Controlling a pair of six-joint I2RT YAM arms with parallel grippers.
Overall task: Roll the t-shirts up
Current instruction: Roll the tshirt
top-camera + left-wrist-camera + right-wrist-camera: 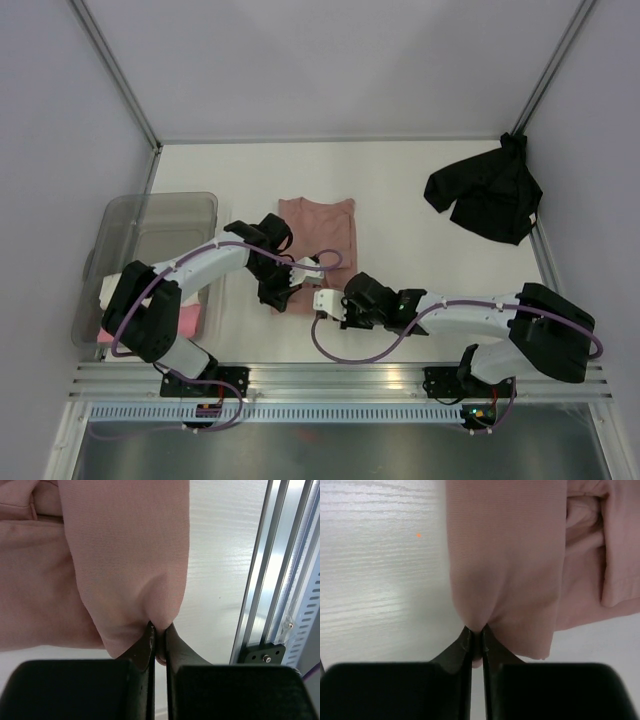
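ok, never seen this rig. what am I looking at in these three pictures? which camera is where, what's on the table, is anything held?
The wide picture comes from a fixed camera above and behind two robot arms, the left arm and the right arm, bolted at the near edge of a white table. The other two pictures each come from a camera on one wrist, looking along that arm's own two black fingers.

On the table lie a folded salmon-pink t-shirt in the middle, a crumpled black t-shirt in the far right corner, and a translucent grey bin on the left.

Both arms meet at the pink shirt's near edge. The left gripper and the right gripper are each shut on a pinch of its cloth.
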